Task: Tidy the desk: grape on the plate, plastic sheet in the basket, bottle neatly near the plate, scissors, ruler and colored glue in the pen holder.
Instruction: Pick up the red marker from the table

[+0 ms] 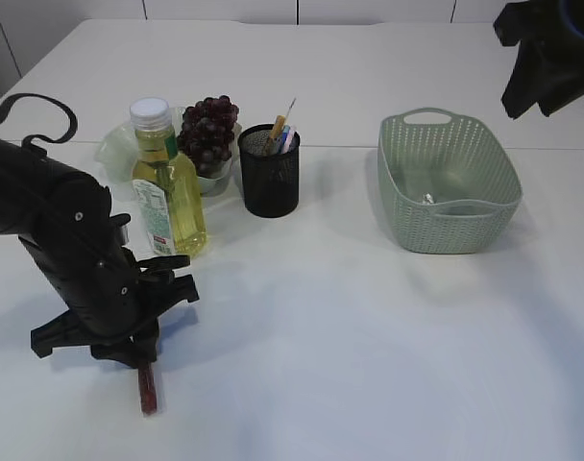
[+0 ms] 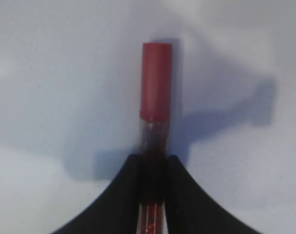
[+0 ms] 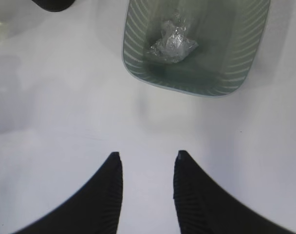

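I see the white table (image 1: 369,327) with the left arm (image 1: 61,250) low at roughly 8 o'clock in the exterior view, its left gripper (image 2: 153,195) pinched onto the red glue tube (image 2: 155,97); the wrist cam shows both fingers tight against the clear barrel, red cap sticking out toward 12 o'clock, tube lying on or just above the table, can't tell which. In the exterior view the tube's end pokes out below the gripper at 6 o'clock (image 1: 148,389). Right arm (image 1: 547,53) is up at 1 o'clock, right gripper (image 3: 147,185) with fingers spread and nothing between them, hovering above bare table at 6 o'clock from the basket. Green basket (image 1: 449,182) sits at 3 o'clock of the pen holder, well apart, with the crumpled plastic sheet (image 3: 172,44) inside on its floor. Oil bottle (image 1: 167,182) stands upright just beside the plate (image 1: 114,149), at the plate's 6 o'clock. Black mesh pen holder (image 1: 270,173) at 3 o'clock of the plate, with a few stick-like items (image 1: 280,134) upright in it, can't tell which. Grapes (image 1: 208,130) sit on the plate behind the bottle.
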